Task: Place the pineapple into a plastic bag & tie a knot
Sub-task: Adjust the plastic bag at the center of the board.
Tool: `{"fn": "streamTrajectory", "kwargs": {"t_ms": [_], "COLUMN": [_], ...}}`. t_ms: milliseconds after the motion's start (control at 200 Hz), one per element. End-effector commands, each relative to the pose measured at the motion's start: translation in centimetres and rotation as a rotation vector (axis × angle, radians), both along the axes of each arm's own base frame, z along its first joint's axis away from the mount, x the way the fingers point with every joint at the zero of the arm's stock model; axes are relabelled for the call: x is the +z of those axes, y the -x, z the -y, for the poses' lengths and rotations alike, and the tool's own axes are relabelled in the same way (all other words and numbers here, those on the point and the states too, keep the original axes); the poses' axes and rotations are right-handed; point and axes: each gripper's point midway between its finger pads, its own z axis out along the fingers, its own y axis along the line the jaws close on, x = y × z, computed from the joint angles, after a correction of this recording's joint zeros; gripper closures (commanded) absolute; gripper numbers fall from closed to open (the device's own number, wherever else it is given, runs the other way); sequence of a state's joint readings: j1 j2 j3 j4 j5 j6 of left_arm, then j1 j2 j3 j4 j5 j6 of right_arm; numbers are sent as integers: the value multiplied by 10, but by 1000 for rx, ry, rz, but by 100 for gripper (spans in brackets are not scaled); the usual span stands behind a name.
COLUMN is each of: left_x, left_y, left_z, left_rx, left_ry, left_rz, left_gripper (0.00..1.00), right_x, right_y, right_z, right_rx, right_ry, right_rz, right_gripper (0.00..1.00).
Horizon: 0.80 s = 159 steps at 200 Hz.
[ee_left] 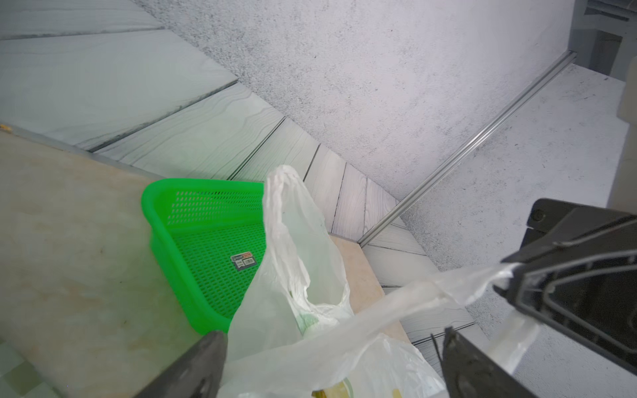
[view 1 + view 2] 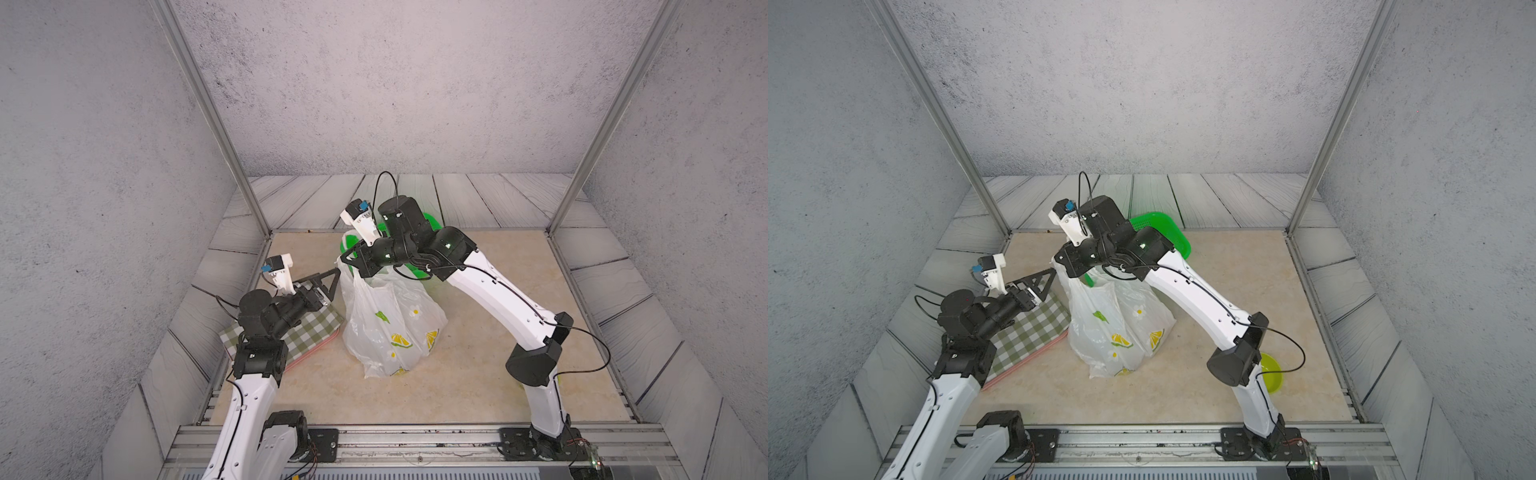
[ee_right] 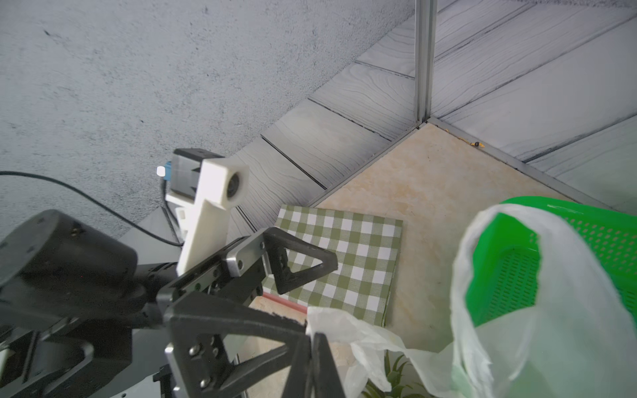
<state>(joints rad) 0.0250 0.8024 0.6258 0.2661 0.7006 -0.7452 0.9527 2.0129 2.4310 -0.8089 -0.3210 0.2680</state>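
Note:
The plastic bag point(image 2: 390, 328) point(image 2: 1117, 328) stands upright mid-table, white with lemon prints. My right gripper point(image 2: 347, 259) point(image 2: 1061, 259) point(image 3: 312, 344) is shut on one handle point(image 1: 396, 310) and pulls it taut to the left. The other handle point(image 1: 289, 206) stands up loose, apart from the first. No knot is in view. My left gripper point(image 2: 332, 284) point(image 2: 1047, 281) point(image 1: 331, 355) is open beside the bag's left, with the taut handle passing unclamped between its fingers point(image 1: 203, 361). Only the green leaves of the pineapple point(image 3: 396, 375) show, inside the bag's mouth.
A green mesh basket point(image 2: 1158, 228) point(image 1: 206, 248) point(image 3: 517, 275) lies right behind the bag. A green checked board point(image 2: 307, 336) point(image 2: 1025, 332) point(image 3: 344, 248) lies at the left under my left arm. A yellow-green bowl point(image 2: 1271, 370) sits by my right arm's elbow.

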Motion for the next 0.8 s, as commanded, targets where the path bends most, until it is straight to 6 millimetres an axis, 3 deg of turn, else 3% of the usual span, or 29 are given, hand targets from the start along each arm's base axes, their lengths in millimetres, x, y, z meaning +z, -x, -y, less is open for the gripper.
{"fn": "streamTrajectory", "kwargs": {"t_ms": [0,115,350,565,791], "left_x": [48,67,94,88,81], "left_y": [11,13,20,40,46], "left_z": [18,33,67,107,115], "left_rx": [-118,-209,-421,-652,-696], "left_ry": [-12,17,68,55,62], "left_rz": [168,210,253,212,177], "left_gripper": [0,0,0,0,0], "right_x": [62,75,77,78,64], "right_y": [18,24,25,22,7], "right_z": [16,24,36,45,46], "right_rx": [28,35,8,-15,-66], "right_ry": [-129,-148,-130,-125,-90], "right_rz": [104,124,145,154,140], "right_gripper": [97,97,98,98,100]}}
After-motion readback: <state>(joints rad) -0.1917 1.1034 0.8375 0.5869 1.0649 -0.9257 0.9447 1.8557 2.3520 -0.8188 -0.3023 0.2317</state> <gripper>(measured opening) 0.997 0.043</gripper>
